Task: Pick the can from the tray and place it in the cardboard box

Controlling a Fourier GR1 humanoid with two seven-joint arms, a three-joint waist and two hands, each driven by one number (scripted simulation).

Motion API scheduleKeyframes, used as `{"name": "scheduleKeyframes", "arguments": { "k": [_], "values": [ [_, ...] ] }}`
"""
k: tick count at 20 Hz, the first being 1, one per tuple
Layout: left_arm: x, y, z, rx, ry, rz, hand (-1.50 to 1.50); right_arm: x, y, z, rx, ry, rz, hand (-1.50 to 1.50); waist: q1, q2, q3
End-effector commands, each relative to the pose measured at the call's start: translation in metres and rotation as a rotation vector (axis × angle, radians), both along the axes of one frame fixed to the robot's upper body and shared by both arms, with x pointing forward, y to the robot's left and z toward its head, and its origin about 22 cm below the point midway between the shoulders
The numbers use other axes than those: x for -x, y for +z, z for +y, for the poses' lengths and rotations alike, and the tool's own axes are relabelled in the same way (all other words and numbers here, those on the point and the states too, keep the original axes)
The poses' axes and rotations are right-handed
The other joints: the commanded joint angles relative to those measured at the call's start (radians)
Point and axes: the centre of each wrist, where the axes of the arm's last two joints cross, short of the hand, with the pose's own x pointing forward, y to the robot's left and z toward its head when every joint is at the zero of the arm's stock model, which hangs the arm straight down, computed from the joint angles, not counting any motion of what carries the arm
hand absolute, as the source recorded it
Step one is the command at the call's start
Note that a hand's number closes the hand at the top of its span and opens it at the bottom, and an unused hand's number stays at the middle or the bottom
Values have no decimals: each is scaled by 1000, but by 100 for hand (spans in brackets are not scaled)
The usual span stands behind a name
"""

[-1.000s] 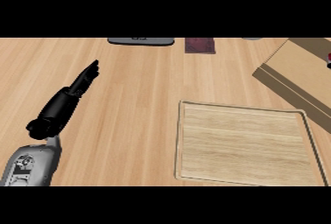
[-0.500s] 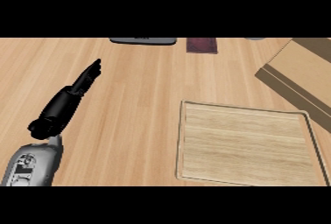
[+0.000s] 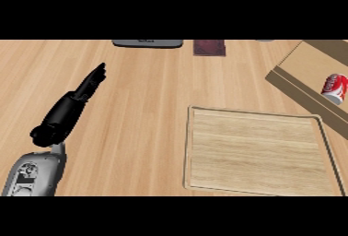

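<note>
A red and white can (image 3: 334,88) lies on its side inside the cardboard box (image 3: 299,64) at the right edge of the head view. The light wooden tray (image 3: 258,152) sits on the counter at the lower right with nothing on it. My left hand (image 3: 71,108) rests at the left, black, with straight fingers pointing up and away, well apart from the tray and the box. It holds nothing. My right hand does not show in the view.
A dark grey flat object (image 3: 148,43) and a dark red rectangular object (image 3: 209,47) lie along the counter's far edge. Bare wood counter lies between my left hand and the tray.
The view has hardly shifted, but the can has moved and is now visible inside the box. My left hand has stayed in place.
</note>
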Motion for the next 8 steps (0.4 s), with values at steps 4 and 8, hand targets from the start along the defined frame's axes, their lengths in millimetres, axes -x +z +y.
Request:
{"name": "scheduleKeyframes", "arguments": {
  "k": [4,8],
  "values": [
    [1,-4,-8,-2,-14,-2,0,15,-5,-18,-455,-184,-115,-150,13,10,0],
    [-1,0,2,-3,-5,-9,0,46,2,-50,-460,-248,-159,-150,15,14,1]
  ]
}}
